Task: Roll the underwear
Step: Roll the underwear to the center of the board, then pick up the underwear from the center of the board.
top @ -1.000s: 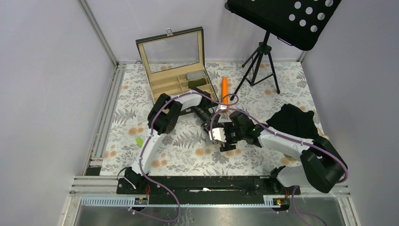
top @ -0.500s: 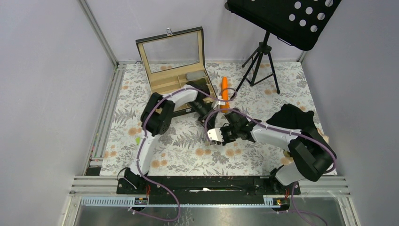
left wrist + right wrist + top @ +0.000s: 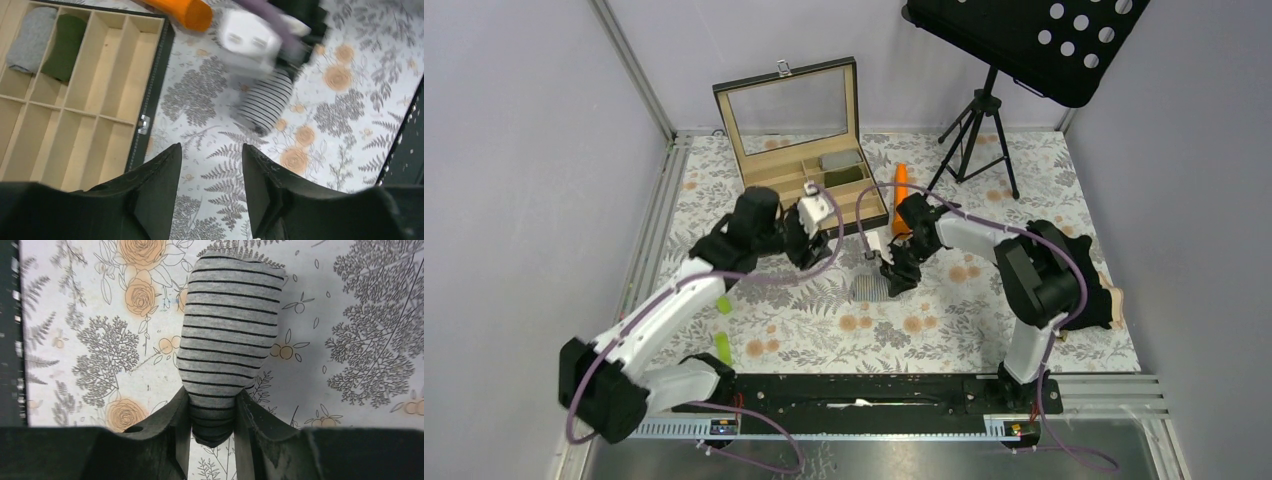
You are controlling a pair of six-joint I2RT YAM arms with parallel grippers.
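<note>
At left, your wooden box (image 3: 152,100) holds a grey roll (image 3: 30,40) and a dark green roll (image 3: 62,47) in adjoining compartments. Left gripper (image 3: 211,152): fingers apart, empty. In front of the box, striped underwear (image 3: 230,330) sits rolled on the table (image 3: 350,315), right gripper (image 3: 211,402) clamped on its end.

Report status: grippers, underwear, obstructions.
Left gripper open, empty. Right gripper shut on the striped underwear roll. Orange stick and wooden box lie apart from it.
</note>
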